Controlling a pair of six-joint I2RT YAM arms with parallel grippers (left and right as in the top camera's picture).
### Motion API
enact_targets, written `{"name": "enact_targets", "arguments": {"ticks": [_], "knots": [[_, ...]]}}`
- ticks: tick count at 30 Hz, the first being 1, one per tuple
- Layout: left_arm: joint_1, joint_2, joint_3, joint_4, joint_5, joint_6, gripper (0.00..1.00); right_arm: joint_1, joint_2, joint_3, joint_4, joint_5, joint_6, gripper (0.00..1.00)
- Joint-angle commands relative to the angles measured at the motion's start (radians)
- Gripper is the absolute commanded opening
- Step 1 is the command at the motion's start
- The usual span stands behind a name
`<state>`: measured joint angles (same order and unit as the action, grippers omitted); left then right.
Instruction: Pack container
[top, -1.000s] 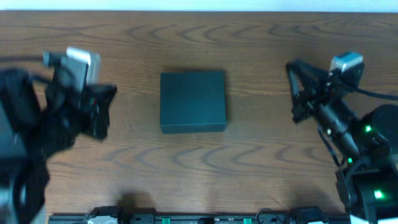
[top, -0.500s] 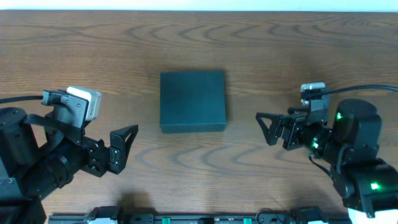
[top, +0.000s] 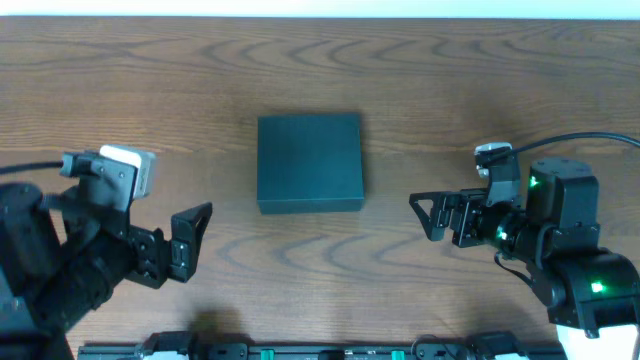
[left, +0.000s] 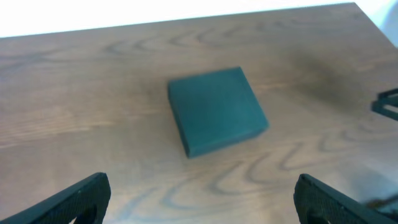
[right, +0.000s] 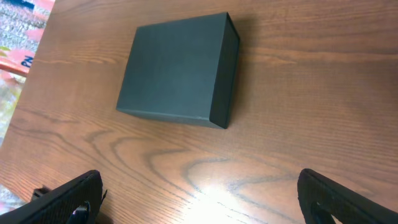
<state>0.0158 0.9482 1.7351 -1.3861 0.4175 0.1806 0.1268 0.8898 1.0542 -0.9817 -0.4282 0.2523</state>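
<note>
Both arms have pulled back toward the near edge; left gripper (top: 192, 243) and right gripper (top: 422, 218) now stand spread wide, gripping nothing. The container (top: 310, 160) lies closed at the centre of the table (top: 450, 80), between the grippers and clear of both.

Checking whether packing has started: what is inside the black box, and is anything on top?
The container is closed, with nothing on its flat top. Being closed, it hides its inside, so any contents cannot be seen.

Container (top: 310, 162) is set flat at mid-table (top: 420, 80); left gripper (top: 190, 245) is placed left-front of it, right gripper (top: 425, 218) right-front, both well apart.
</note>
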Motion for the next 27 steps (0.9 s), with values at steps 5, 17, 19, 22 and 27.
{"name": "enact_targets", "arguments": {"ticks": [5,17,19,22,27], "knots": [[-0.003,-0.293,-0.479,0.361,-0.209,-0.108,0.95,0.005,0.001,0.002,-0.003,-0.001,0.002,0.99],[-0.003,-0.591,-1.185,0.853,-0.351,-0.34,0.95,0.005,0.001,0.002,-0.003,-0.001,0.002,1.0],[-0.003,-0.641,-1.252,0.875,-0.355,-0.365,0.95,0.005,0.001,0.002,-0.003,-0.001,0.002,0.99],[-0.003,-0.7,-1.315,0.89,-0.355,-0.366,0.95,0.005,0.001,0.002,-0.003,-0.001,0.002,0.99],[-0.003,-0.799,-1.407,0.89,-0.369,-0.389,0.95,0.005,0.001,0.002,-0.003,-0.001,0.002,0.99]]}}
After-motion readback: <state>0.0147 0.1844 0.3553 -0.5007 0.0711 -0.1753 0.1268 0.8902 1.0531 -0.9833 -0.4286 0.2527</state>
